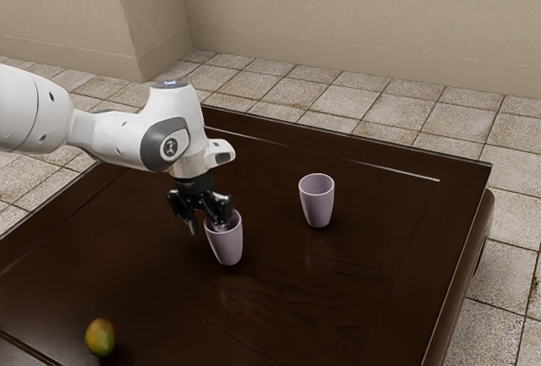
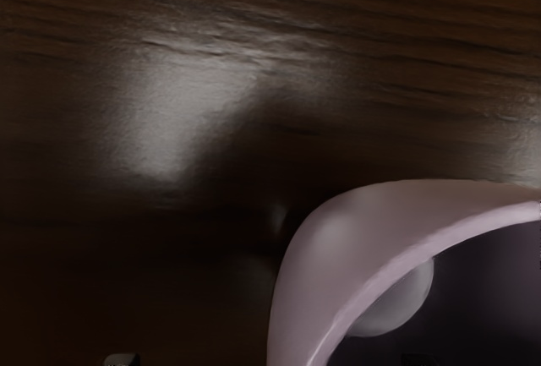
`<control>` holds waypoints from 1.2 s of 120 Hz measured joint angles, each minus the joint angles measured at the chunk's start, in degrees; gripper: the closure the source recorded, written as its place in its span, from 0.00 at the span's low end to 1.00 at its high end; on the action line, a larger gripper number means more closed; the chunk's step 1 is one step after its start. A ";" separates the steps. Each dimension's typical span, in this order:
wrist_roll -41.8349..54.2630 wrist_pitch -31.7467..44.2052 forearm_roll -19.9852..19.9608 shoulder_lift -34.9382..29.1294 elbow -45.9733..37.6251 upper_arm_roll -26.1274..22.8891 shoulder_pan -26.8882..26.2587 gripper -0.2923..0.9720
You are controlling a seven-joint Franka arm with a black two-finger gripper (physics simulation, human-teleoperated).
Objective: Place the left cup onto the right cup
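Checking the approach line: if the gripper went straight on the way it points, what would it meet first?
The gripper points down, so most likely the rim of the lilac cup right beneath it; contact may already exist, depth is unclear. Below lies the dark table.

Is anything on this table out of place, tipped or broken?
Nothing is spilled or broken. Both cups stand upright: the left cup under the gripper, the right cup apart from it. Only the yellow-green fruit, alone by the table's edge at the exterior view's lower left, looks out of place.
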 joint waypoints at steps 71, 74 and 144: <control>-1.27 -0.26 1.19 -0.63 2.49 0.00 -0.63 0.84; -1.33 -0.70 1.35 -0.74 3.64 0.00 -0.60 0.84; -2.23 -18.35 5.84 10.51 37.45 -0.10 -0.68 0.85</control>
